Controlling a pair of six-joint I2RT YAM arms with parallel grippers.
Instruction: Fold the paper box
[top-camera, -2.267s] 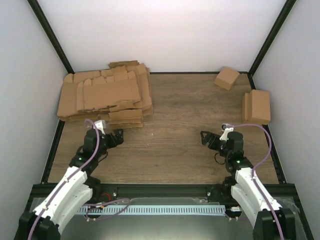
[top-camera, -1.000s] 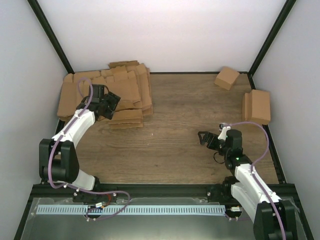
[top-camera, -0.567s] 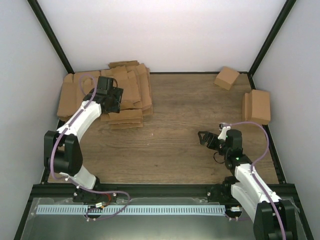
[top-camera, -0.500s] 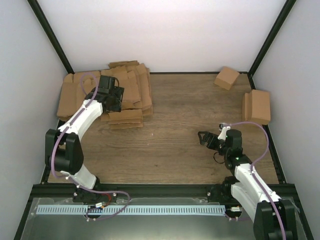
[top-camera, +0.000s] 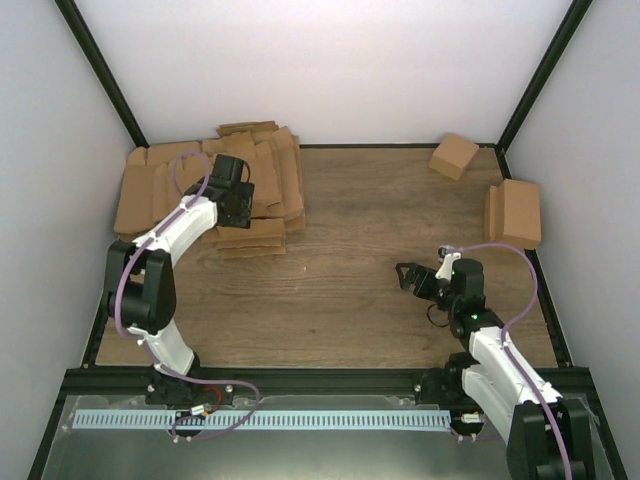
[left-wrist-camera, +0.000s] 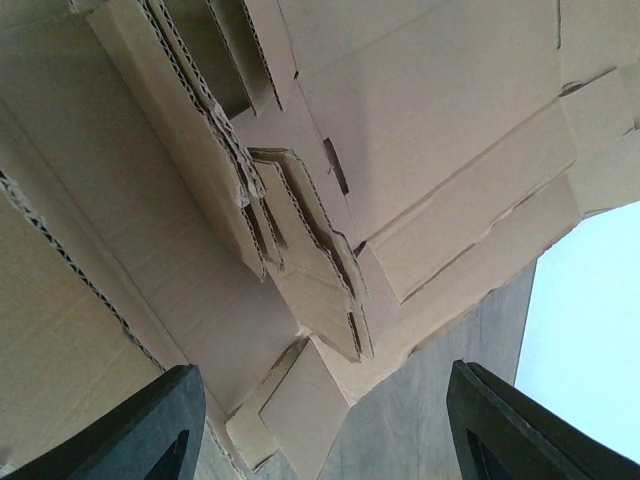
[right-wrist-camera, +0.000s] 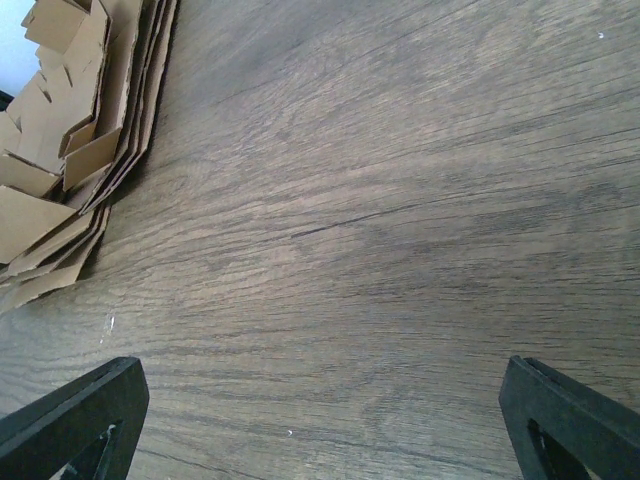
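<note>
The right gripper (top-camera: 406, 277), fingers spread, hovers over the tabletop (top-camera: 350, 230) front right. Farther back left, the left gripper (top-camera: 240, 200), fingers apart, hangs over the pile of blanks (top-camera: 140, 205). The paper box (top-camera: 268, 185) lies flat on top, its long axis left-right.

Wooden table (top-camera: 350, 300), white walls (top-camera: 320, 70)

The top view looks down from above the 6 o'clock edge over the whole surface (top-camera: 340, 290). The left wrist view is close above the blank pile (top-camera: 150, 195) at 11 o'clock. The low right wrist view shares that pile.
</note>
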